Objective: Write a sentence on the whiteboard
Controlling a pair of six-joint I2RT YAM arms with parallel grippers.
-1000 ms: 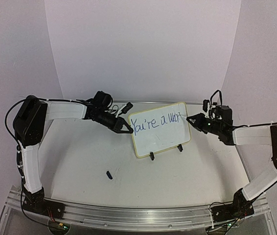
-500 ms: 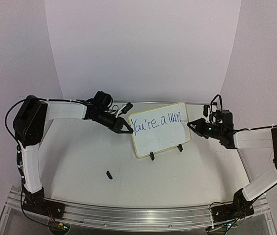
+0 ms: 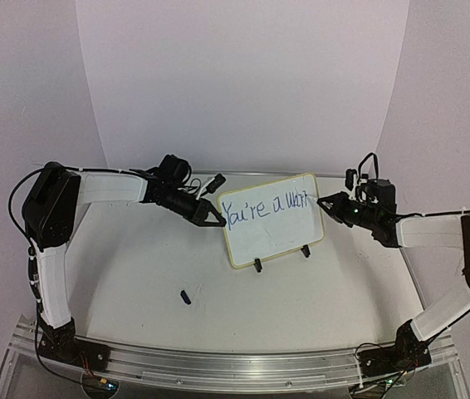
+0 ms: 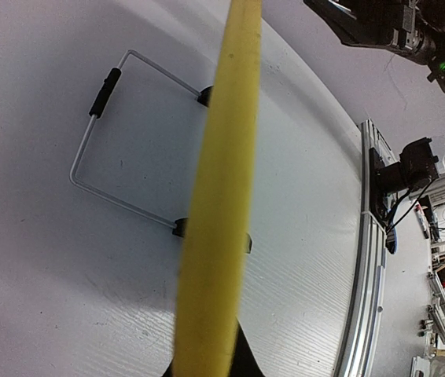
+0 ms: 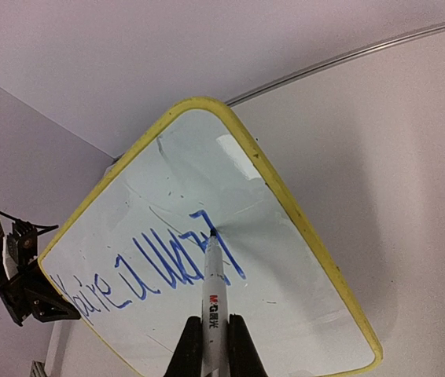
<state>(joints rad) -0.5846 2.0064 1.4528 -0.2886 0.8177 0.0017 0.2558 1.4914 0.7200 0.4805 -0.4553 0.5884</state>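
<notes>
One white table (image 3: pixel 135 274) carries everything inspected. Two arms reach inward from its near corners, and the whiteboard (image 3: pixel 272 237) stands between their tips, right of centre and toward the far edge. It leans back on two black clip feet, with a wire stand (image 4: pixel 104 92) behind it.

Left gripper (image 3: pixel 216 221): at the board's left edge. The left wrist view shows the yellow rim running up between two dark fingers, which are closed on it.

Right gripper (image 3: pixel 328 204): at the board's upper right corner, fingers clamped around a white marker (image 5: pixel 213 287).

The sentence (image 3: pixel 264 208): blue lettering in a single line across the upper part of the board. It reads "You're a", followed by a partly formed word I cannot read with certainty. The marker tip touches the board at the last blue stroke.

A small dark cap-like piece (image 3: pixel 185 297) lies alone on the table, nearer the arm bases and well apart from the board.
</notes>
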